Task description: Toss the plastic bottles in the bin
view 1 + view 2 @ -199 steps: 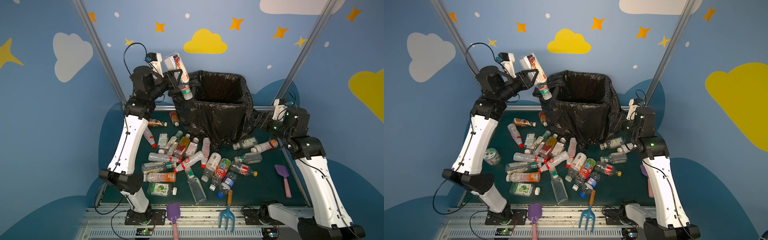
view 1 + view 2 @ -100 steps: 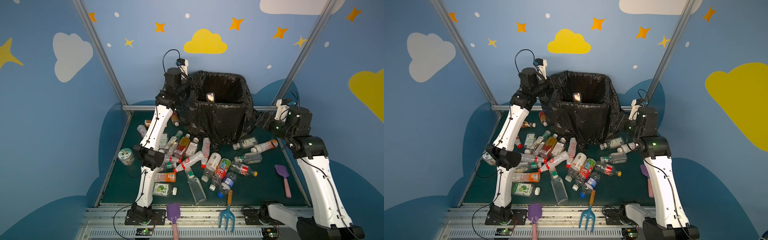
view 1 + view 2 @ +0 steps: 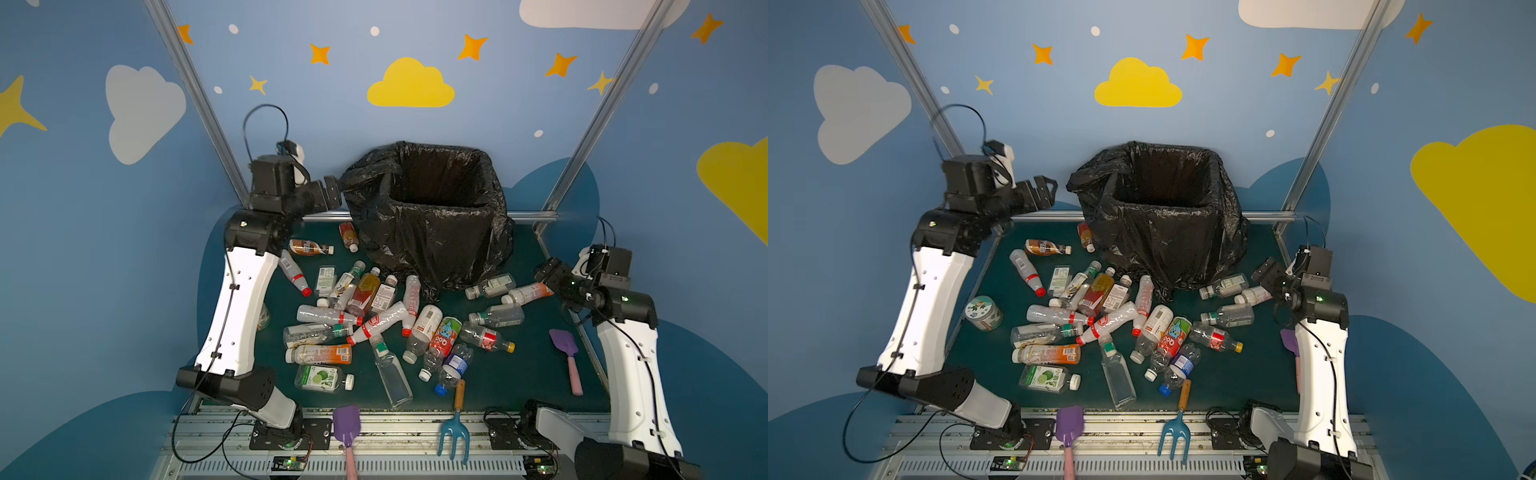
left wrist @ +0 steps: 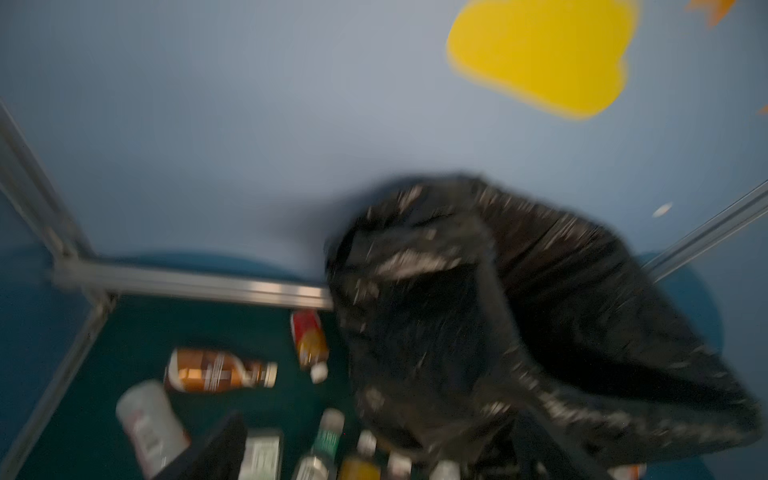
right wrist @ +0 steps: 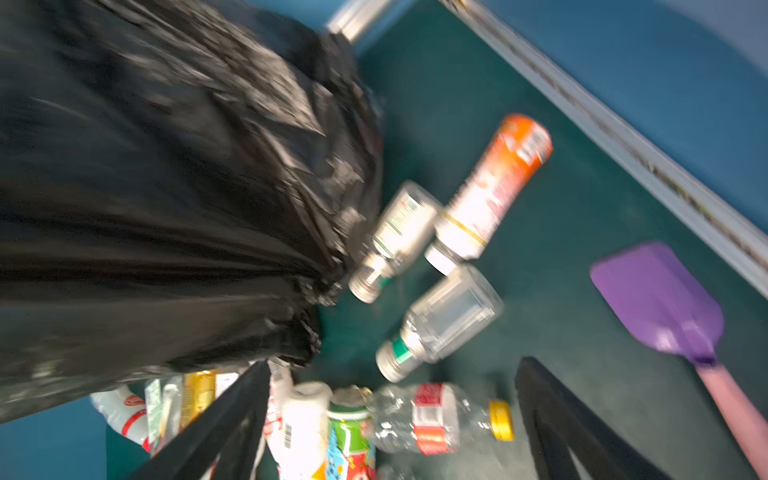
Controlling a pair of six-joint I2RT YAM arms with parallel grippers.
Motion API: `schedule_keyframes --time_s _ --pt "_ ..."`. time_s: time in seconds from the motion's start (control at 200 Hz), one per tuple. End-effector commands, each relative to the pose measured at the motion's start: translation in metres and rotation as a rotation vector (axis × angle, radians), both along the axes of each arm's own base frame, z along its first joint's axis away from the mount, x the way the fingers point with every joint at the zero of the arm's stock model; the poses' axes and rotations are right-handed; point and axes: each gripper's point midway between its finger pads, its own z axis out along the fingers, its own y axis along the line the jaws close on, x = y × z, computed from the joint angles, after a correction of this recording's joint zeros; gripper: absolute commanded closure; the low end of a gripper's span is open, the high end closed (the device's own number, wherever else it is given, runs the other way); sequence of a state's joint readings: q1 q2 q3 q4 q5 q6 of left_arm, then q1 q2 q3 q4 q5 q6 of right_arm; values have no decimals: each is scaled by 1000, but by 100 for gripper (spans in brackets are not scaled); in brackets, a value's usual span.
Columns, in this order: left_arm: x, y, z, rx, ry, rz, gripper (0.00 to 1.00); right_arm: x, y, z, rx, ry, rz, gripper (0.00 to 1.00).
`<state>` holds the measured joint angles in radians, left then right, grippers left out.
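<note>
Plastic bottles [image 3: 382, 322]: some two dozen, lay scattered on the green mat [image 3: 519, 374] near of the bin [image 3: 436, 237] and at both its sides. The bin, black-lined, stood far centre. Left gripper [image 3: 1045, 189]: raised just left of the bin's rim, jaws apart, empty. Right gripper [image 3: 548, 272]: low at right, beside an orange-labelled bottle [image 3: 528, 293], jaws spread, holding nothing.
</note>
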<state>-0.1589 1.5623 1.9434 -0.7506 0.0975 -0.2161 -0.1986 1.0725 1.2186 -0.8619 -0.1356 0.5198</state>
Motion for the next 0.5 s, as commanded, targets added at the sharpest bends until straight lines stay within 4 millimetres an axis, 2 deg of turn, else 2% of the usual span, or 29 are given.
schedule_keyframes --time_s 0.0,0.11,0.3,0.375,0.496 --pt "-3 -5 -83 -53 191 6 0 -17 8 -25 81 81 27 10" --pt "-12 -6 -122 -100 249 25 0 -24 28 -47 149 132 131 10" --pt "-33 -19 -183 -191 366 31 0 -36 87 -65 269 144 413 15" --pt "-42 -23 -199 -161 406 32 0 -44 102 -77 263 211 455 18" --pt "-55 -31 -212 -103 452 7 1 -60 127 -97 274 321 519 21"
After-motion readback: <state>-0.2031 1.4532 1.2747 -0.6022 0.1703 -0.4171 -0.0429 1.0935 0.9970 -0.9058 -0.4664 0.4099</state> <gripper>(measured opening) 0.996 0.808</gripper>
